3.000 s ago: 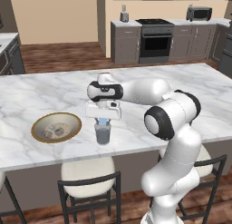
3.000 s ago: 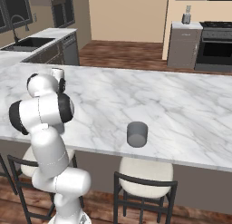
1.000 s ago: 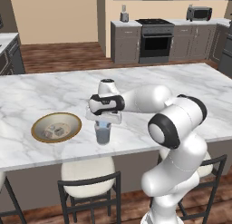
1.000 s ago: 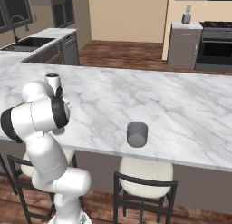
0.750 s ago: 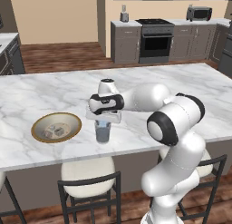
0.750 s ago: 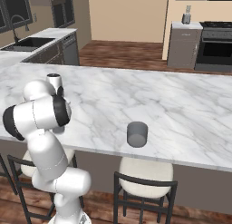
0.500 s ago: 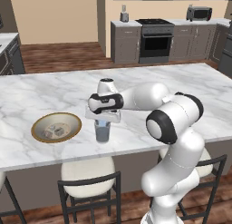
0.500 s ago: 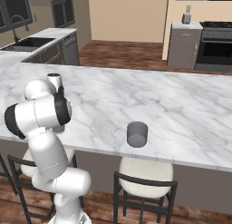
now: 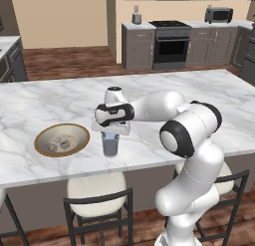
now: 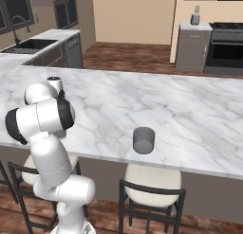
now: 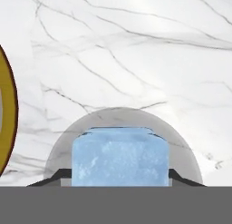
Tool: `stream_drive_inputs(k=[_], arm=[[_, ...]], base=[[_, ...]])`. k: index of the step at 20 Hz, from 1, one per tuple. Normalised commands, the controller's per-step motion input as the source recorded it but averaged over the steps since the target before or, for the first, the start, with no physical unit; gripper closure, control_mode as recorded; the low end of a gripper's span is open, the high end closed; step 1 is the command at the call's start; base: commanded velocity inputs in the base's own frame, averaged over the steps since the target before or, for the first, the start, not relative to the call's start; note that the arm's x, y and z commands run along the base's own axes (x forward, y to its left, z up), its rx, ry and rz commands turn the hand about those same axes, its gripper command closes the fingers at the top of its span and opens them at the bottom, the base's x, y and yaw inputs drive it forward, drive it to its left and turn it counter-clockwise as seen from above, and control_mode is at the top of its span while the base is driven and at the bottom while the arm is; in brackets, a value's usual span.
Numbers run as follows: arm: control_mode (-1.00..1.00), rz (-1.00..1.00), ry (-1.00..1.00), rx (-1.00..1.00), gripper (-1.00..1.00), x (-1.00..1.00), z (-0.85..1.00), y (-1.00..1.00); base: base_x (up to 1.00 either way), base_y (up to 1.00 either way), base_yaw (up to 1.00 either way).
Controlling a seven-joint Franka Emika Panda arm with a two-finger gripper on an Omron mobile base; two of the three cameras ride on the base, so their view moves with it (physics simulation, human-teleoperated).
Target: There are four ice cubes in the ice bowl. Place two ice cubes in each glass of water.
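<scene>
Ice cubes point(image 9: 61, 142) lie in the ice bowl point(image 9: 79, 134) at the left centre of the left base view, on the marble counter point(image 9: 45, 103); they read as a few pale lumps against the grey-beige inside, and I cannot count them exactly. Just right of the bowl, near the counter's front edge, stands one glass of water point(image 9: 110, 144), translucent with bluish water. The gripper point(image 9: 110, 132) hangs directly over its mouth, the white hand close above the rim. From this side I cannot tell how the fingers stand.

In the right base view, the second glass of water point(image 10: 143, 140) stands alone at the lower centre of the frame, near the front edge of the counter, looking dark grey. Nothing can be made out inside it. The white arm fills the left side of the frame and hides the bowl and the other glass.

In the hand view, the camera looks straight down into the glass below the hand. An ice cube point(image 11: 120, 156) sits at the lower centre, pale blue, between the two dark finger tips point(image 11: 50, 178), which stand at its sides; whether they press it or have let go I cannot tell. The bowl's gold-brown rim curves along the left edge.
</scene>
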Motion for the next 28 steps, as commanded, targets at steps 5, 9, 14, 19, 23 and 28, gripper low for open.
stream_drive_inputs(k=[5, 9, 14, 19, 23, 28], arm=[[-1.00, 0.00, -0.03, 0.00, -1.00, 0.00, -0.06, 0.00], [-1.00, 0.00, -0.06, 0.00, -1.00, 0.00, -0.01, 0.00], [-1.00, 0.00, -0.06, 0.00, -1.00, 0.00, 0.00, 0.00], [-1.00, 0.00, -0.05, 0.00, 1.00, 0.00, 0.00, 0.00], [-1.00, 0.00, -0.04, 0.00, 1.00, 0.00, 0.00, 0.00], [-1.00, 0.00, -0.05, 0.00, 1.00, 0.01, 0.00, 0.00]], base=[[0.00, 0.00, 0.00], [0.00, 0.00, 0.00], [0.00, 0.00, 0.00], [0.00, 0.00, 0.00], [0.00, 0.00, 0.00], [0.00, 0.00, 0.00]])
